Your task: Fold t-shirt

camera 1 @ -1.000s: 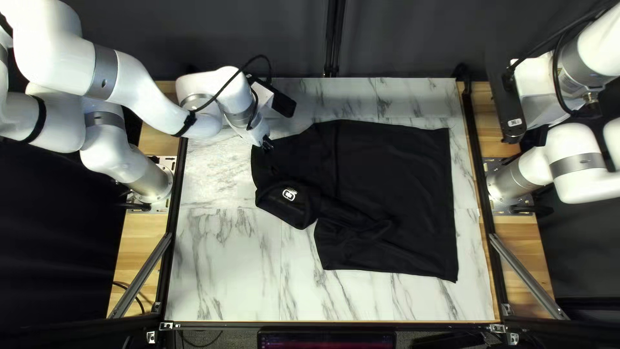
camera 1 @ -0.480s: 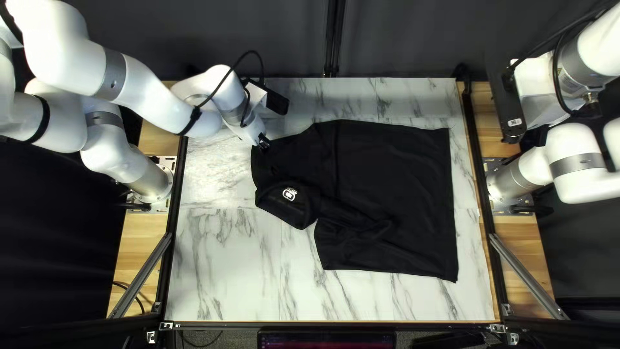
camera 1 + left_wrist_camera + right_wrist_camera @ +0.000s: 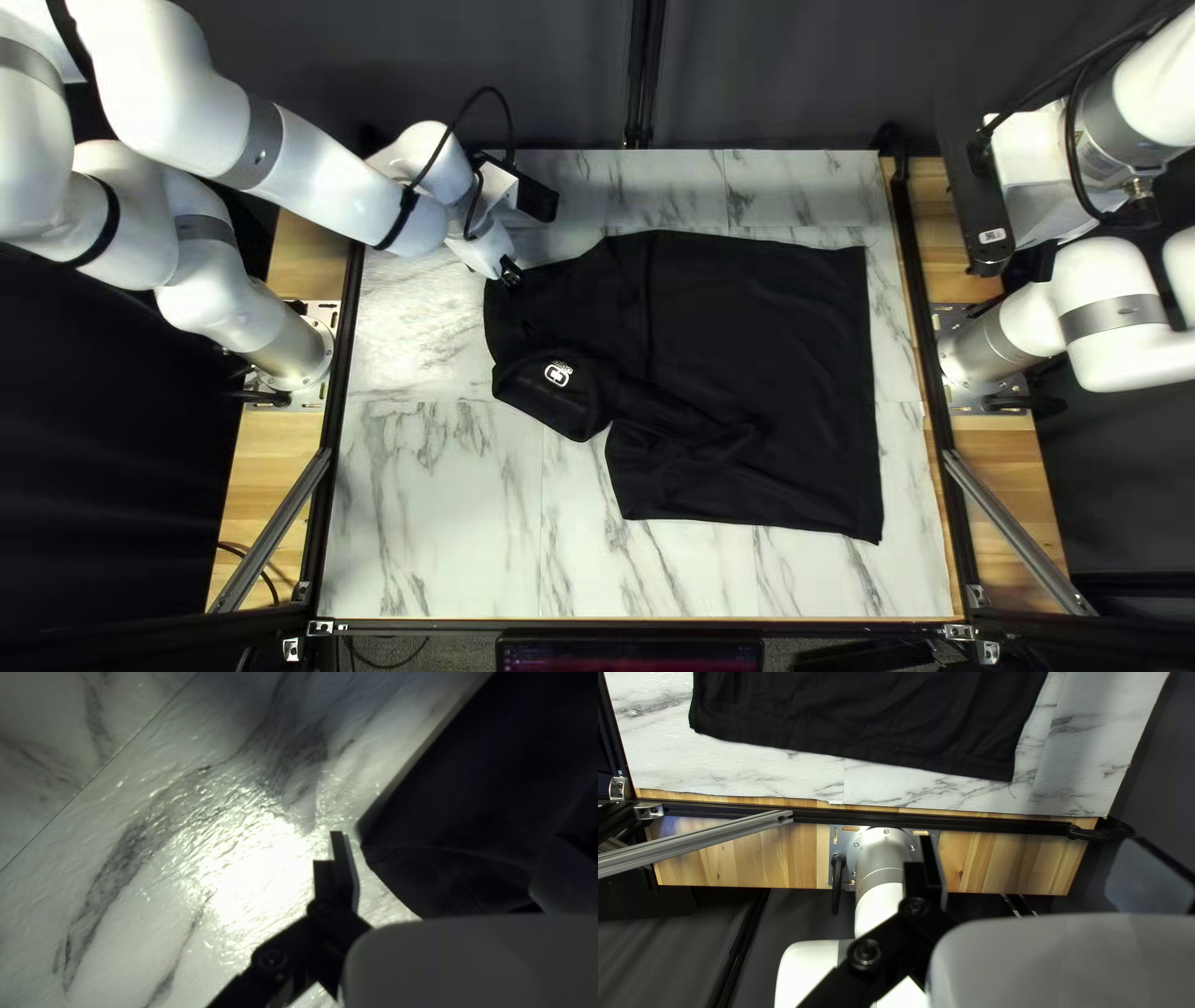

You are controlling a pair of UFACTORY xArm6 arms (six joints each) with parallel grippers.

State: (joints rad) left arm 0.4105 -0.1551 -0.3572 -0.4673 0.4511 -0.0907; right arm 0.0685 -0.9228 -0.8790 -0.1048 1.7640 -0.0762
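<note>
A black t-shirt [image 3: 738,364] lies partly folded on the marble table [image 3: 439,504], bunched at its left side around a white logo patch [image 3: 557,374]. My left gripper [image 3: 509,273] is low at the shirt's far left corner. In the left wrist view only one of its black fingers [image 3: 345,858] shows, on bare marble just beside the shirt's edge [image 3: 467,812]; it grips nothing. My right arm [image 3: 1092,317] is pulled back off the table's right side. In the right wrist view one finger [image 3: 930,868] hangs over that arm's base, well away from the shirt [image 3: 878,714].
Black metal rails [image 3: 920,308] and wooden strips [image 3: 1004,467] run along the table's left and right sides. Bare marble stretches in front of and to the left of the shirt. A dark curtain hangs behind the far edge.
My left arm's elbow and wrist have swung up and toward the right. Its gripper tip has stayed at the shirt's far left corner. The shirt and right arm have not moved.
</note>
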